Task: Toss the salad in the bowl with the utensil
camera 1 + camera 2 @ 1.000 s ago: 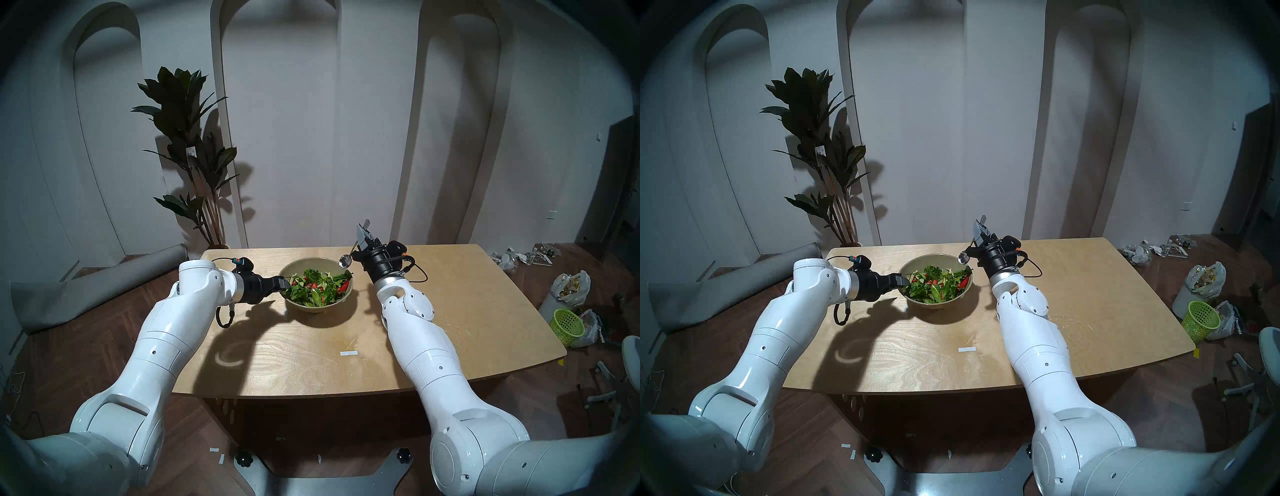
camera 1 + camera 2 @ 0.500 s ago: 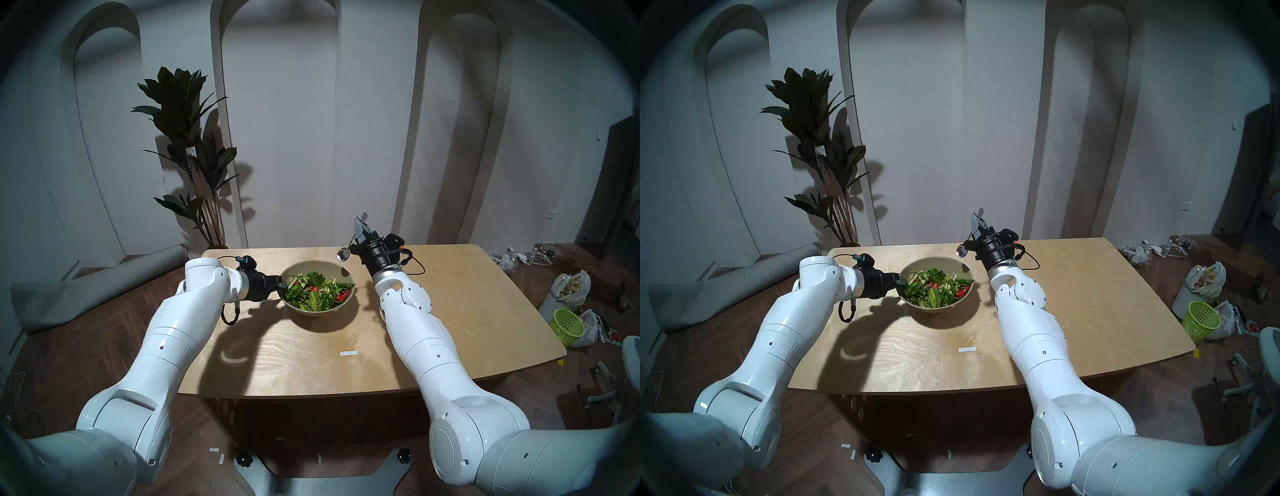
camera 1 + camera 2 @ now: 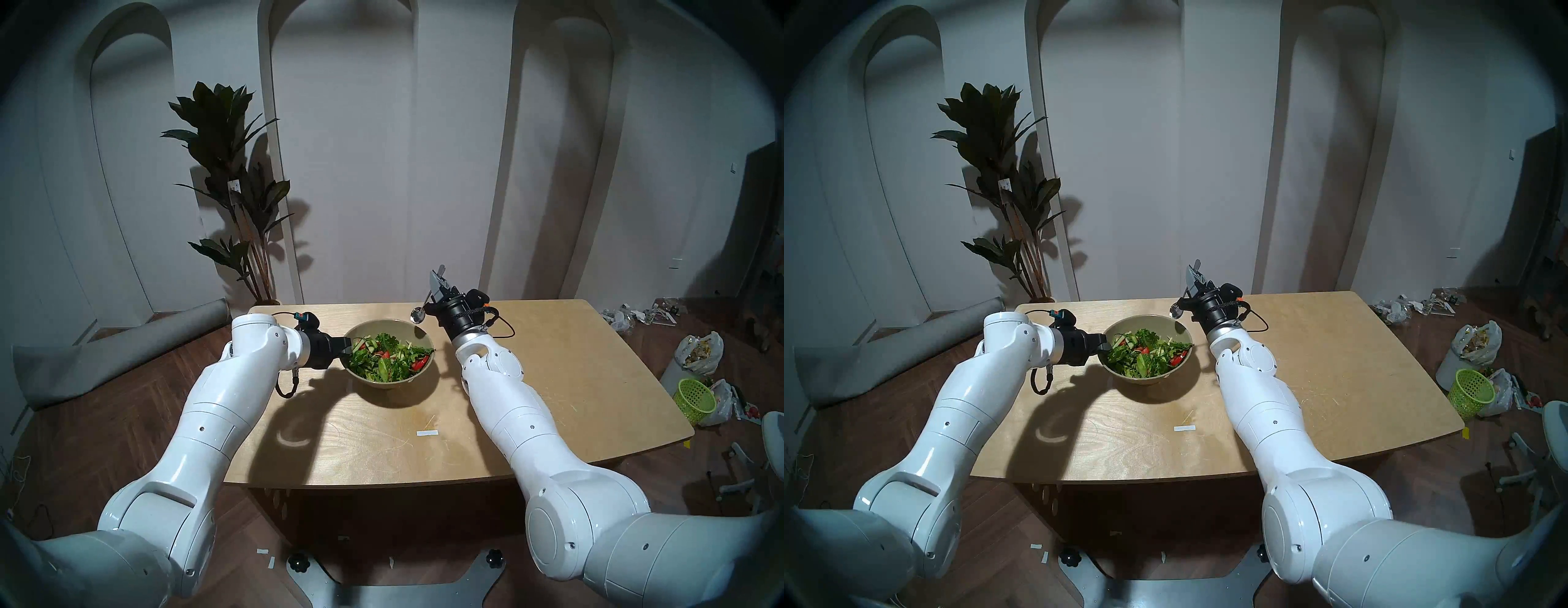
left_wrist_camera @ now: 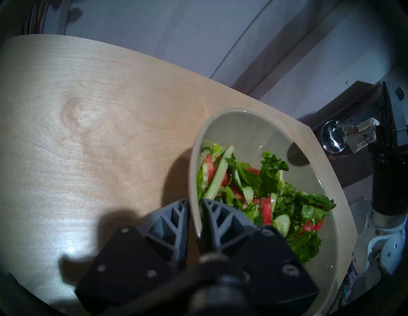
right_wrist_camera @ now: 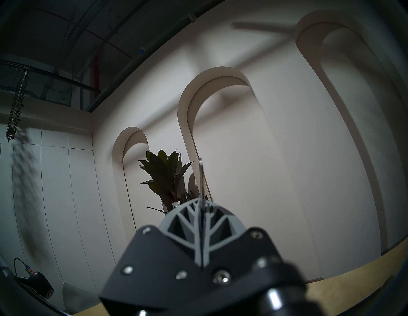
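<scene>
The olive-beige bowl (image 3: 392,383) stands on the wooden table (image 3: 551,382) with the salad (image 3: 390,357) of lettuce, tomato and cucumber heaped inside. My left gripper (image 3: 348,347) is shut on the bowl's left rim; in the left wrist view one finger (image 4: 176,211) is outside the wall, the other inside against the salad (image 4: 265,187). My right gripper (image 3: 438,278) points up behind the bowl's right edge, shut on the handle of the silver spoon (image 3: 417,315). The spoon's head hangs just above the far right rim. Its handle tip (image 5: 201,174) sticks out past the shut fingers.
A white tape strip (image 3: 427,433) lies on the table in front of the bowl. On the floor to the right are a lime-green mesh basket (image 3: 695,395) and rubbish bags (image 3: 698,350). A potted plant (image 3: 237,191) and a rolled grey mat (image 3: 127,352) are at the left rear.
My left gripper slid in a little toward the bowl and its jaws closed on the rim. My right gripper carried the spoon a little left.
</scene>
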You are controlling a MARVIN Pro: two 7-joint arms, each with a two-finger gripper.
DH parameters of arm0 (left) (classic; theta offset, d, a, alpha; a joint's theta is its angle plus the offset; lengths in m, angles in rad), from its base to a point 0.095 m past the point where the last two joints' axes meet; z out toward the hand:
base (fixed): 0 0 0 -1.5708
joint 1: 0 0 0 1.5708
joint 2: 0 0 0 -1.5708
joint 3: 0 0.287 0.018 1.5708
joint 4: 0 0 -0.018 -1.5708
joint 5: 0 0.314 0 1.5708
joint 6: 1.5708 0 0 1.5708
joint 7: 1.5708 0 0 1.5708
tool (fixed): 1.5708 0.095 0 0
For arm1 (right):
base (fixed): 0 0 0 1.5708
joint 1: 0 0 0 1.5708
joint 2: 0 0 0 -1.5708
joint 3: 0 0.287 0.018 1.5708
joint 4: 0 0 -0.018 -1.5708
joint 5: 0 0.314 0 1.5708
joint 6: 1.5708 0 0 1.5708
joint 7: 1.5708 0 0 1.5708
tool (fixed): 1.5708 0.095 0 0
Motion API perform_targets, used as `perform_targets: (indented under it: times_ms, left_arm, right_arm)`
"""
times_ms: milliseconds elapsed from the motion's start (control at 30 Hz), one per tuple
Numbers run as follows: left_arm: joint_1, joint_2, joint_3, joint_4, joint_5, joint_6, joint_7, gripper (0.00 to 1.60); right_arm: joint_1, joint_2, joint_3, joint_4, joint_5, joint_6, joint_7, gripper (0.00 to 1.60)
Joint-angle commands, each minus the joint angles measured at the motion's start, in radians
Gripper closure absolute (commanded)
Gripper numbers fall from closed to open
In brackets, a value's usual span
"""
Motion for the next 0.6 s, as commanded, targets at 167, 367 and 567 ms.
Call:
perform_targets:
  times_ms: [167,367,567]
  left_arm:
    - [-0.006,-0.013,-0.010,-0.007,-0.010,-0.010,0.011,1.60]
    - [-0.008,-0.021,-0.006,-0.009,-0.008,-0.021,0.028,1.46]
    - [-0.017,-0.039,0.014,0.011,0.003,-0.037,0.048,1.59]
  right_arm:
    - [0.130,0.032,-0.002,0.073,-0.002,0.010,0.035,1.60]
    - [0.177,0.033,-0.008,0.129,0.008,0.030,0.062,1.60]
    - [0.203,0.022,-0.038,0.150,0.010,0.057,0.133,1.60]
